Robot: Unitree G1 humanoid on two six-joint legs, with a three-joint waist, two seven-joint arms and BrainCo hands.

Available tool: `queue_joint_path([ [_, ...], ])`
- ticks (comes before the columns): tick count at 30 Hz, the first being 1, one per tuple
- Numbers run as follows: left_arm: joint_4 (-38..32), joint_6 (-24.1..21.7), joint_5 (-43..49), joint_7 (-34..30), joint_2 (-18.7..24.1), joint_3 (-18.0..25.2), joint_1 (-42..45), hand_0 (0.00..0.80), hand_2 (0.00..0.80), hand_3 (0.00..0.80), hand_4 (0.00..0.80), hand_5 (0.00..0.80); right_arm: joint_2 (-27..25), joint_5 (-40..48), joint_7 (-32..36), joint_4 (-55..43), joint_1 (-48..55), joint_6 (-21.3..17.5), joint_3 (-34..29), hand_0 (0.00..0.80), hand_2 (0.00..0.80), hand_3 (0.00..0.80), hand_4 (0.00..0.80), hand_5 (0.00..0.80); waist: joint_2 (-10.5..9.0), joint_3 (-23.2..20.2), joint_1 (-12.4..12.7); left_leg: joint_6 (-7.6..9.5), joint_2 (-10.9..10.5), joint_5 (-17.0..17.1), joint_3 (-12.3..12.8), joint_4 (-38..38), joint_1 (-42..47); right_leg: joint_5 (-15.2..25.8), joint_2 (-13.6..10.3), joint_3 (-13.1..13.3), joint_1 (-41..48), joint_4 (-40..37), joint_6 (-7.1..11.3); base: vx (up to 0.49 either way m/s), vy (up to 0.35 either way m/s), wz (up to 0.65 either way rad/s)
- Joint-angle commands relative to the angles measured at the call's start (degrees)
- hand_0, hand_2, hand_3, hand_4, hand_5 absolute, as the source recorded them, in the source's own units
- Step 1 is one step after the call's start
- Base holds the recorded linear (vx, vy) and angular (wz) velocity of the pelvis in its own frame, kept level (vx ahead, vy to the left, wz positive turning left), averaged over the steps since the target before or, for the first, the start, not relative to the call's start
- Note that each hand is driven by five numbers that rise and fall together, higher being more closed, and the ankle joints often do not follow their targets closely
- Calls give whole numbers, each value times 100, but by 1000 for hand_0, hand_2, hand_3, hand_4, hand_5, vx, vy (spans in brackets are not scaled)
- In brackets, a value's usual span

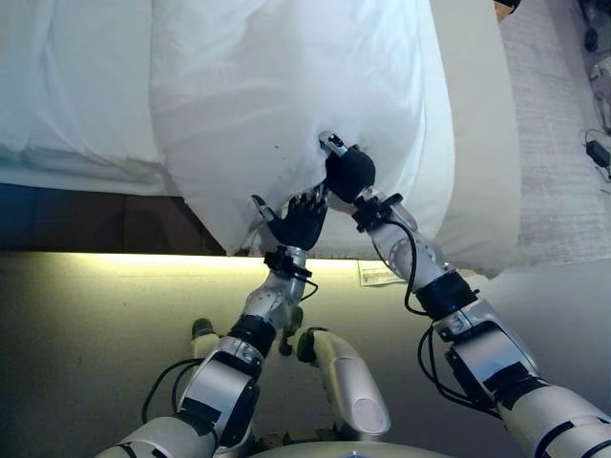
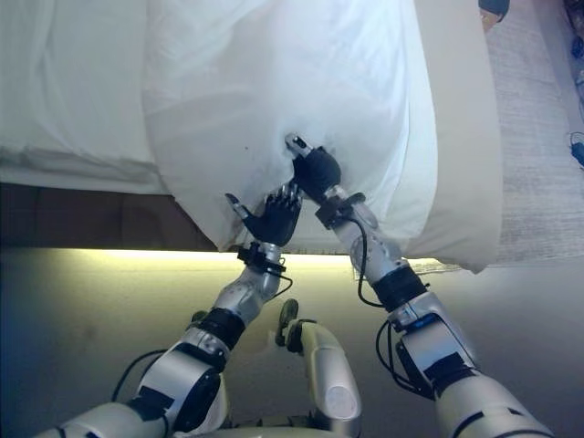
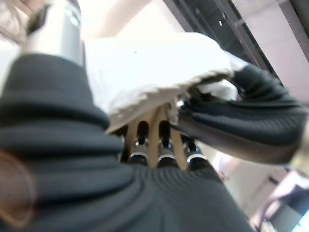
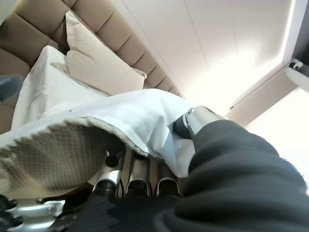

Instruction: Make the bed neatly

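Both arms are stretched forward and up from the near side toward the hanging edge of a white duvet [image 1: 286, 105], which is draped over the near side of the bed [image 1: 76, 95] and bulges down past the mattress edge.

The right hand [image 1: 349, 172] is raised highest, its dark ribbed back turned to the head camera; in its wrist view the fingers [image 4: 139, 175] are seen curled under the fabric with the thumb pressed on top, so the duvet edge is pinched in it. The left hand [image 1: 298, 218] is held just below and left of it, palm toward the cloth. In the left wrist view its fingers [image 3: 140, 145] run up beneath the hem and their tips are hidden, but the hand is open and does not grip.

The duvet is smooth white on top, with a coarse, woven beige underside. A cream pillow [image 4: 99, 63] is propped against a padded tan headboard [image 4: 96, 19] at the far end. A beige sheet [image 1: 477, 134] covers the bed's right part.
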Motion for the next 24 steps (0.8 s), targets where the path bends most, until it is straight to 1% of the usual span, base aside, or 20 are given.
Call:
queue_joint_path([
  [1, -516, -196, -92, -879, -473, 159, -558, 0, 0, 0, 0, 0, 301, 119, 821, -1334, 267, -162, -312, 800, 800, 800, 800, 800, -69, -483, -60, 67, 43, 296, 191, -345, -195, -373, -161, 111, 295, 50, 268, 0, 0, 0],
  [4, -598, -444, -92, -1031, -466, 296, -654, 0, 0, 0, 0, 0, 307, 74, 816, -1323, 283, -120, -310, 800, 800, 800, 800, 800, -62, -489, -66, 64, 29, 271, 188, -331, -195, -402, -158, 119, 305, 55, 258, -11, 24, 1],
  [8, -778, -829, -92, -846, -506, 400, -654, 0, 0, 0, 0, 0, 290, 51, 792, -1254, 256, -112, -278, 800, 800, 800, 800, 800, -49, -481, -33, 63, 10, 260, 168, -352, -174, -429, -179, 93, 327, 66, 259, -7, 17, 0],
  [14, -994, -1182, -92, -592, -468, 571, -494, 0, 0, 0, 0, 0, 242, -11, 773, -1198, 347, -128, -324, 800, 800, 800, 800, 800, -55, -493, 49, 55, -24, 270, 125, -447, -120, -433, -209, 16, 423, -25, 275, -2, 2, 1],
  [20, -1205, -1399, -92, -415, -361, 737, -293, 0, 0, 0, 0, 0, 144, -154, 781, -1044, 502, -6, -311, 800, 800, 800, 800, 800, -36, -555, 133, 45, -79, 296, 83, -658, 108, -420, -259, -65, 665, -222, 319, 7, 15, 4],
  [23, -1274, -1418, -92, -373, -271, 809, -150, 0, 0, 0, 0, 0, 32, -342, 619, -859, 637, 139, -201, 800, 800, 800, 800, 800, -9, -624, 166, 42, -119, 322, 77, -811, 301, -397, -290, -75, 839, -364, 352, 42, 31, 6],
  [24, -1314, -1457, -92, -356, -259, 817, -105, 0, 0, 0, 0, 0, 15, -446, 538, -792, 675, 199, -164, 675, 675, 675, 675, 675, 3, -640, 174, 44, -131, 323, 79, -843, 359, -393, -301, -78, 895, -395, 361, 57, 35, 7],
])
